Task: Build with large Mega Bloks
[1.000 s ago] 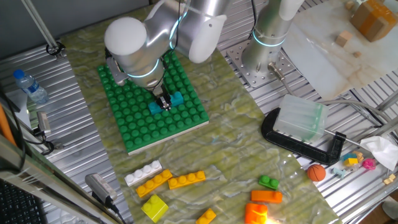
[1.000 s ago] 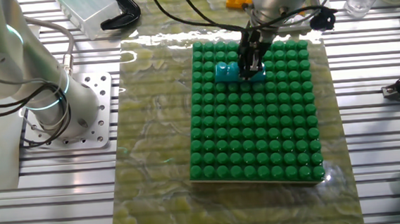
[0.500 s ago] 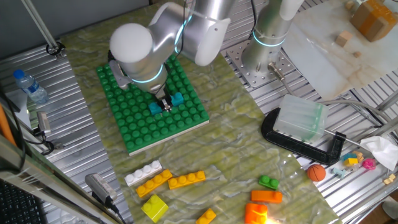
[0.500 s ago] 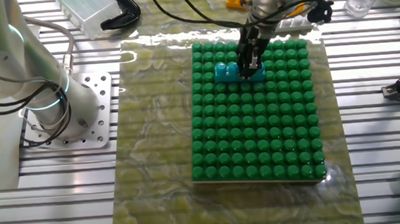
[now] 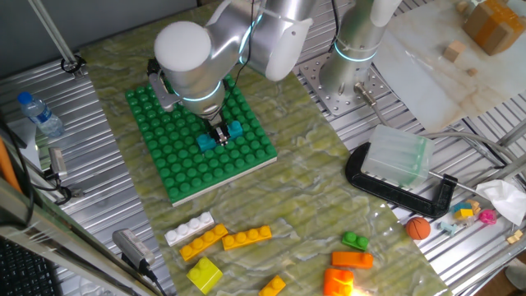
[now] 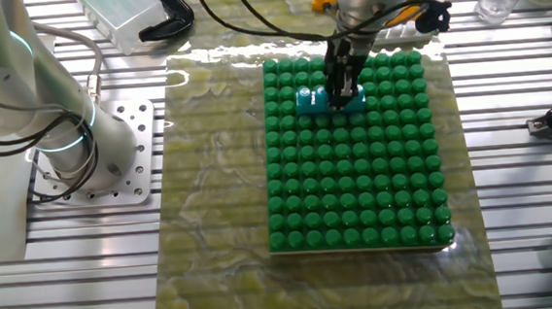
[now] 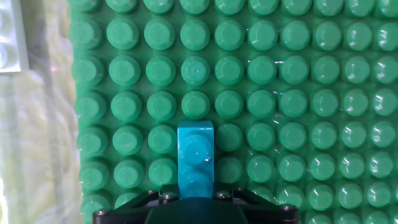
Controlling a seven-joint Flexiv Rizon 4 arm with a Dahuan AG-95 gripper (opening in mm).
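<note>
My gripper (image 6: pixel 342 85) stands over the cyan brick (image 6: pixel 319 99), which sits on the green studded baseplate (image 6: pixel 357 197). In the hand view the cyan brick (image 7: pixel 195 159) runs straight away from my fingers, its long axis in line with a column of baseplate studs, studs facing up, its near end lost under my gripper housing. In the other fixed view the brick lies crosswise to the plate's long side, in the rows close to the plate's far edge. My fingers straddle the brick's middle and appear clenched on it, though the contact itself is too small to confirm in any view.

In one fixed view the cyan brick (image 5: pixel 219 136) lies inboard of the baseplate (image 5: pixel 189 177) edges, with bare green studs on every side. The plate rests on a mottled green mat (image 5: pixel 312 197).

Loose bricks lie well apart from the plate, toward the mat's near edge: a white brick (image 5: pixel 189 228), a yellow-orange bar (image 5: pixel 204 241), a second yellow-orange bar (image 5: pixel 246 238), a yellow block (image 5: pixel 204 274), a short yellow-orange piece (image 5: pixel 272 286), a green brick (image 5: pixel 355 241) and an orange brick (image 5: pixel 352 260). Open mat separates this group from the plate.

A black clamp (image 5: pixel 403 191) holding a clear box (image 5: pixel 398 156) sits off the mat's side, clear of the plate.
</note>
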